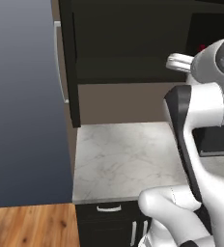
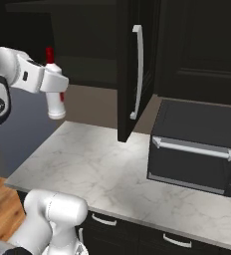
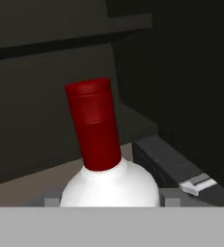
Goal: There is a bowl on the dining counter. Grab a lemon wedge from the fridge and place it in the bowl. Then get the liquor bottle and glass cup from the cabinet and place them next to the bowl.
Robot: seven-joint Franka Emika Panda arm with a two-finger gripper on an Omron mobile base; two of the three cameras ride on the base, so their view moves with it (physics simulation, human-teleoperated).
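Above the marble tabletop (image 2: 102,169), beside the open cabinet (image 2: 130,74) door, my claw (image 2: 55,94) grips the white liquor bottle (image 3: 109,185), red cap up, jaws spread round its body.

The worktop (image 2: 102,169) lies bare and open from its front edge to the wall. On the right a black oven (image 2: 197,149) blocks the way, and the open cabinet door (image 2: 132,69) hangs out above the marble beside it.

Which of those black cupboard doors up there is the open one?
The one with the long silver handle, left of the closed black panel above the toaster oven. It swings out over the marble counter.
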